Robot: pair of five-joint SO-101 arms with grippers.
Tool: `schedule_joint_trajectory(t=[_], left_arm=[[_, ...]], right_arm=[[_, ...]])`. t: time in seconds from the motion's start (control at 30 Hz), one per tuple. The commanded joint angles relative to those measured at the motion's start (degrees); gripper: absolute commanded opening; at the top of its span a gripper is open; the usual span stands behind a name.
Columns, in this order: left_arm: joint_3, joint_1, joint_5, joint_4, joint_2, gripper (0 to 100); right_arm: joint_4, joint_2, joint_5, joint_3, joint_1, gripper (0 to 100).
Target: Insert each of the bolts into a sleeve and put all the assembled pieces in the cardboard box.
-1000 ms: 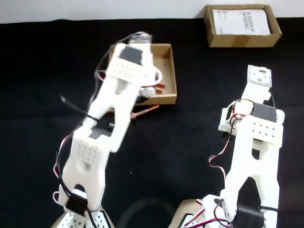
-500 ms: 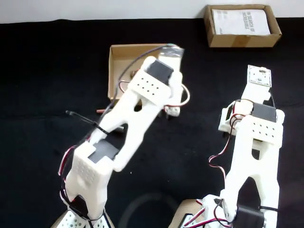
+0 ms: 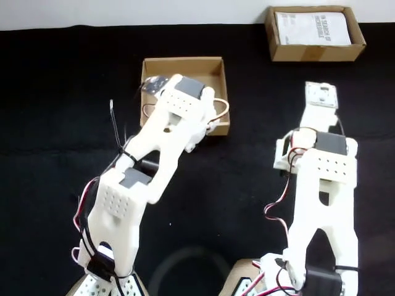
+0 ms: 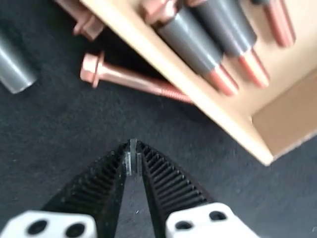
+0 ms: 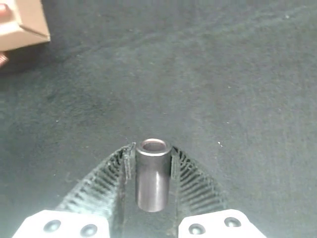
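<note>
So the left claw (image 4: 132, 151) is pinched all the way closed with nothing in it, toothed tips touching each other, hanging just over the black cloth (image 4: 59, 129). A little way past the tips there's a loose bolt (image 4: 131, 79), copper coloured, lying flat on the cloth with its threaded end tucked right against the outer wall of the cardboard box (image 4: 213, 111). Inside that box you can see the assembled pieces (image 4: 190, 39), grey sleeves with copper bolt ends poking out, lying side by side. Another bolt head (image 4: 85, 26) peeks out by the same wall, and a spare grey sleeve (image 4: 14, 67) sits on the cloth off to the side, apart from the loose bolt. The right claw (image 5: 152, 148) is clamped on a sleeve (image 5: 153, 176), grey and held lengthwise between the fingers with its open end facing away from the wrist, above bare cloth; a corner of the cardboard box shows well beyond it. From the high view, the cardboard box is upper centre-left of the frame, with the left arm (image 3: 157, 154) stretched up from the lower left so its wrist covers the box's lower edge. The right arm (image 3: 324, 185) stands on the right side of the frame, and a second box (image 3: 274, 43) with paper in it sits in the upper right corner.
</note>
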Motion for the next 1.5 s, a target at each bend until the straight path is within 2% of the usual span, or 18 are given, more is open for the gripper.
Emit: schedule_joint_trajectory(t=[0.0,0.27,0.63,0.87,1.0,1.23,1.4,1.47], left_arm=[[-0.48,-2.33,0.88,-2.02,1.1,3],[-0.48,-7.43,0.53,-5.63,5.58,3],[-0.57,-7.6,-1.32,-6.59,5.85,3],[-0.57,-7.34,-6.24,-6.24,5.32,3],[-0.84,-7.34,-9.93,-6.24,5.32,3],[-13.58,-7.69,-11.96,1.05,5.41,3],[-20.26,-7.34,-14.24,1.32,5.85,3],[-20.26,-7.25,-14.33,1.32,5.93,7]], right_arm=[[-1.71,0.13,0.26,-0.57,-0.66,0.8],[-1.63,5.49,0.44,-0.92,-0.22,0.8],[-1.36,6.02,0.53,-5.23,-0.31,0.7],[0.31,5.93,0.62,-5.14,0.57,0.7],[1.01,5.85,3.34,-5.23,1.36,0.7],[1.8,5.41,3.69,-5.23,1.63,0.7],[1.8,5.41,3.69,-5.23,1.63,0.7],[1.8,5.41,3.69,-5.23,1.63,0.7]])
